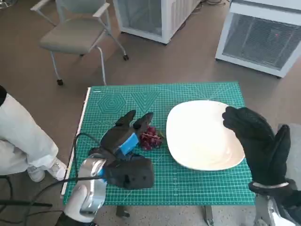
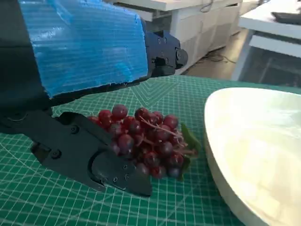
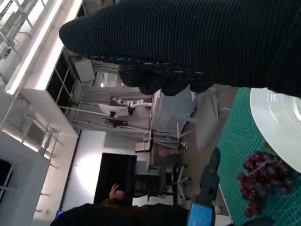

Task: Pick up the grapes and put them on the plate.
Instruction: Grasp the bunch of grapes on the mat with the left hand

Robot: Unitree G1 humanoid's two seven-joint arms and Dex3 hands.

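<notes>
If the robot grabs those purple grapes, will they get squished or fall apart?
Probably they'd stay together: the bunch of dark red grapes shows thin stems joining the berries. It likely sags rather than staying stiff. Their glossy skins look slippery, so the black left hand may need a gentle grip.

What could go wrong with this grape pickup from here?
1. The left hand is above and to the left of the grapes on the mat; a loose closure may grab only part of the bunch, which could dangle or drop.
2. The plate rim sits right beside the grapes; a low carry could knock it.
</notes>
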